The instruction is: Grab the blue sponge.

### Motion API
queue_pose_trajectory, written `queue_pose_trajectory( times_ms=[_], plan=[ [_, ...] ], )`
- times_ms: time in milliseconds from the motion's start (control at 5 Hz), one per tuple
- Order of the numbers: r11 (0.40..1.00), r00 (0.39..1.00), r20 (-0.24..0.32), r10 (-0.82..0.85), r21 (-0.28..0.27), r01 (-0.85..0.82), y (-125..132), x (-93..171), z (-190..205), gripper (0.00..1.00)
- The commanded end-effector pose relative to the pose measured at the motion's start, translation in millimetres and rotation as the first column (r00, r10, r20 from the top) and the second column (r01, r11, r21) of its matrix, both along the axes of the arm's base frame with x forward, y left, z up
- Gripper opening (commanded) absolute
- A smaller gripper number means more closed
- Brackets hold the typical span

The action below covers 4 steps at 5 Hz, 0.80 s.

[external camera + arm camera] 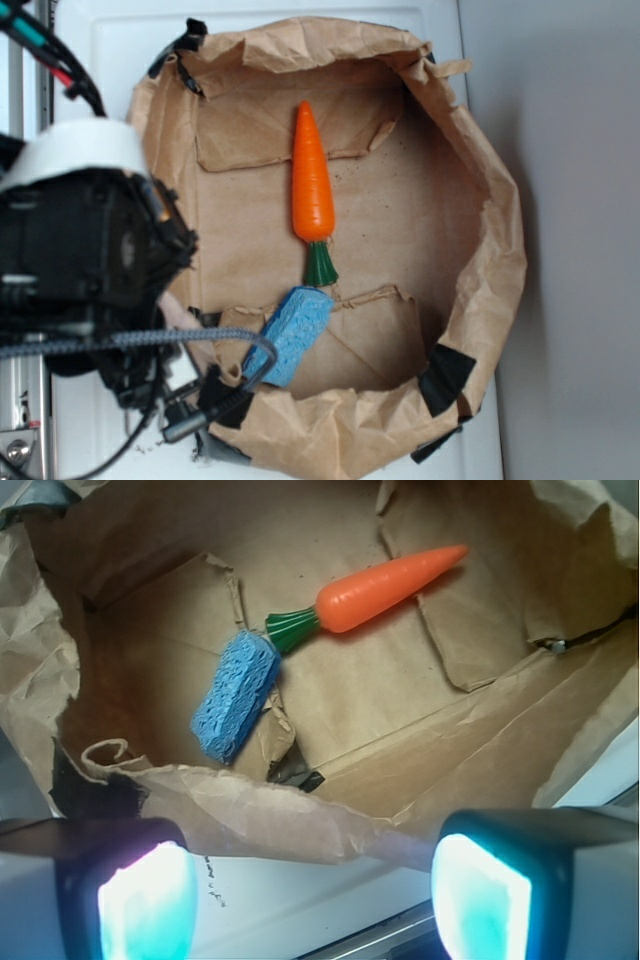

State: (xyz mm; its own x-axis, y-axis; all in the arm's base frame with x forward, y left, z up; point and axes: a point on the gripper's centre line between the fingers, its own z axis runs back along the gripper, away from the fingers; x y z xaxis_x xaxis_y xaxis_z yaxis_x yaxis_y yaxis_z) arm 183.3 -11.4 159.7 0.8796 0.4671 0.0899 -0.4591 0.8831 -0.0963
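The gripper point(315, 890) is held spread wide and empty outside the bag point(300, 815) rim, presumably for approach, while the sponge point(235, 696) is propped inside, touching the carrot point(385, 587) top.

the blue sponge point(236, 695) looks porous and rough, a matt foam with a pitted, speckled face. the carrot point(390, 584) is smooth, glossy plastic, its orange body catching highlights, with a ridged green plastic top. the bag point(480, 200) is brown paper, matt, heavily creased and crumpled along its rolled rim, patched with dull black tape. the fingers point(480, 895) wear smooth pale pads in black plastic frames. the table point(120, 40) is smooth white.
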Motion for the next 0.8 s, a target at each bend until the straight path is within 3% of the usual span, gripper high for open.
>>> queue_pose_trajectory(
  times_ms=[0, 200, 400, 600],
  plan=[
    [0.997, 0.997, 0.022, 0.067, -0.048, -0.066, 13.5, 31.3, 17.8, 1.0],
    [0.979, 0.982, 0.03, 0.189, -0.087, -0.185, 21.9, 68.7, 32.1, 1.0],
    [0.974, 0.974, 0.037, 0.223, -0.044, -0.221, 22.6, 82.9, 5.6, 1.0],
    [0.979, 0.977, 0.063, 0.202, 0.022, -0.204, 18.8, 73.9, -33.8, 1.0]
  ],
)
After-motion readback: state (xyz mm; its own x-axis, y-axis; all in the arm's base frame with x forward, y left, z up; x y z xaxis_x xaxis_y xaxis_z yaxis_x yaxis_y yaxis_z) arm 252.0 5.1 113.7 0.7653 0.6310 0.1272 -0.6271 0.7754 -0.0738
